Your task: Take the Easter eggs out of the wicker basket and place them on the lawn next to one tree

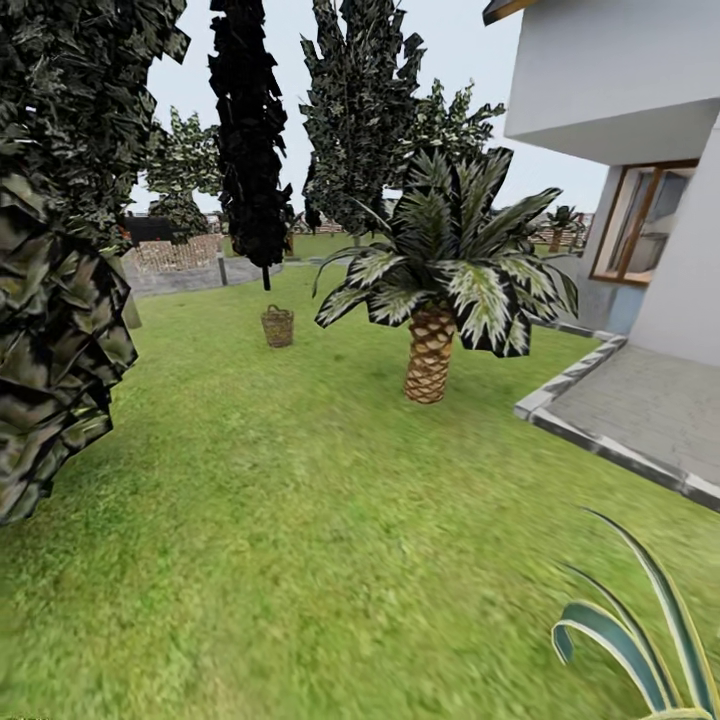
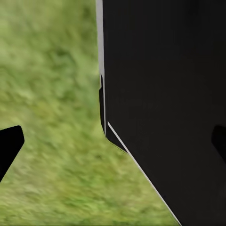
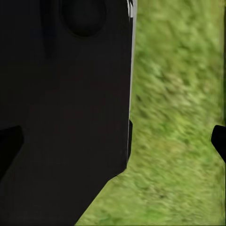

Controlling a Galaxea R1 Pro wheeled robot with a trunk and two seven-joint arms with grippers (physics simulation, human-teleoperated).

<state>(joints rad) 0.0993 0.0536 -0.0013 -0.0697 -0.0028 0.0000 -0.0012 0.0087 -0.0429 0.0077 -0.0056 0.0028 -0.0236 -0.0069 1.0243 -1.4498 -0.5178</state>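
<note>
Wicker basket (image 1: pixel 277 327): far off on lawn (image 1: pixel 300 520); eggs unseen
Handling: likely light, smooth; grasp egg's middle
Gripper state: open, both arms

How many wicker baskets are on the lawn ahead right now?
1. The wicker basket stands on the lawn, left of the short palm. Foliage might hide others.

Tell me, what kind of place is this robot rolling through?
It looks like a house's garden: a wide green lawn with a short palm and taller trees, a small wicker basket on the grass, and a pale house wall beside grey paving.
</note>
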